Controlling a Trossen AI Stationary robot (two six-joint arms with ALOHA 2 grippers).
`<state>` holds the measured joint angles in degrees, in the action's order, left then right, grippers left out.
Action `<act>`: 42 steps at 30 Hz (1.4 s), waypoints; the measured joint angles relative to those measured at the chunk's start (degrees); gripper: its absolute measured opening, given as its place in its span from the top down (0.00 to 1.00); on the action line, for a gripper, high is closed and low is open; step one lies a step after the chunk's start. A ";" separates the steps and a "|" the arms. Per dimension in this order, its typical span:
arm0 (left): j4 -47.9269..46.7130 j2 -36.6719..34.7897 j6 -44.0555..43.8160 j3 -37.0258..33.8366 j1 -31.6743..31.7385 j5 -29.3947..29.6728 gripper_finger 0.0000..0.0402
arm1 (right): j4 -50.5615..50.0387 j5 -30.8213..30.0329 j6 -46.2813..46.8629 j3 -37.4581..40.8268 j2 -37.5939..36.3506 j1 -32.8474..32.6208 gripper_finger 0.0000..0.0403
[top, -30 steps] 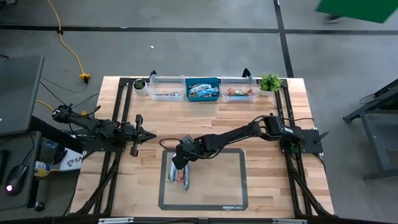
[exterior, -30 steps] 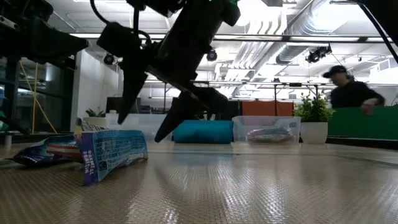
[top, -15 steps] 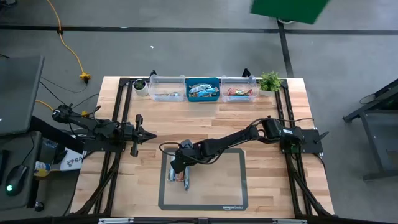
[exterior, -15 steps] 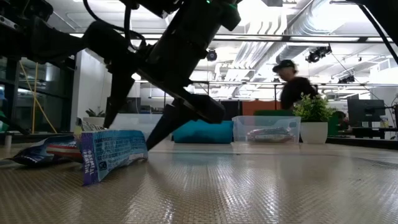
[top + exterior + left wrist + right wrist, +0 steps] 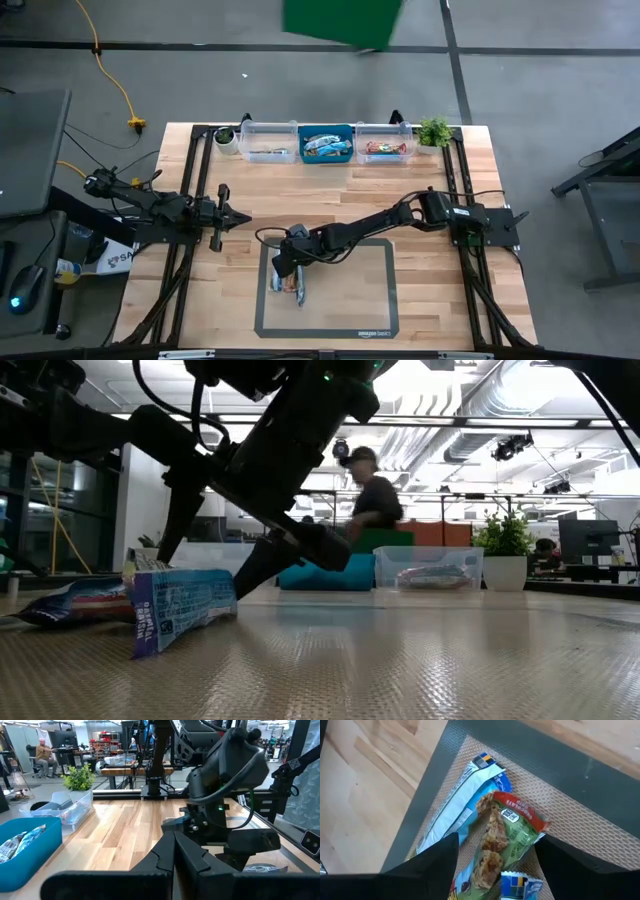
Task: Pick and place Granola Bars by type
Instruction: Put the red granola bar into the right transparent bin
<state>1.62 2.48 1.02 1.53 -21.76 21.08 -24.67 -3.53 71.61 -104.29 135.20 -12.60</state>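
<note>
While its fingers stand spread, the right hand hovers over the Granola Bars on the mat. Off at the tabletop's left side, the left hand waits pressed together.

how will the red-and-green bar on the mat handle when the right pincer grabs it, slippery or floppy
Probably slippery: the red-and-green bar has a glossy film wrapper. Its flat crimped ends would likely flop, while the middle looks stiffer. It lies against the blue bars, so the open right pincer may nudge them too.
</note>
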 joint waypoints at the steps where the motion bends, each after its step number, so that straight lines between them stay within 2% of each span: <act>1: 0.03 0.02 0.00 0.00 -0.01 0.00 1.00 | 0.14 -0.22 -0.02 -0.02 0.04 -0.09 0.38; 5: 0.02 0.00 0.00 -0.01 0.00 0.00 1.00 | 0.37 -0.15 -0.06 -0.02 0.13 -0.15 0.42; 16: -0.02 0.00 0.00 0.01 0.00 0.00 1.00 | 0.30 0.62 -1.40 0.08 0.33 -0.15 0.65; 23: -0.02 0.00 0.00 0.00 -0.02 0.00 1.00 | 0.31 1.12 -1.46 0.10 0.35 -0.15 0.76; 29: -0.02 0.00 0.00 -0.01 -0.02 0.00 1.00 | 1.00 1.64 -1.65 0.20 0.37 -0.15 0.80; 42: -0.04 0.00 0.00 0.01 0.00 0.00 1.00 | 1.86 4.57 -4.39 0.29 -2.03 0.35 0.81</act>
<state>1.58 2.48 1.02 1.54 -21.77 21.08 -22.81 1.04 67.22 -104.01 133.16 -12.25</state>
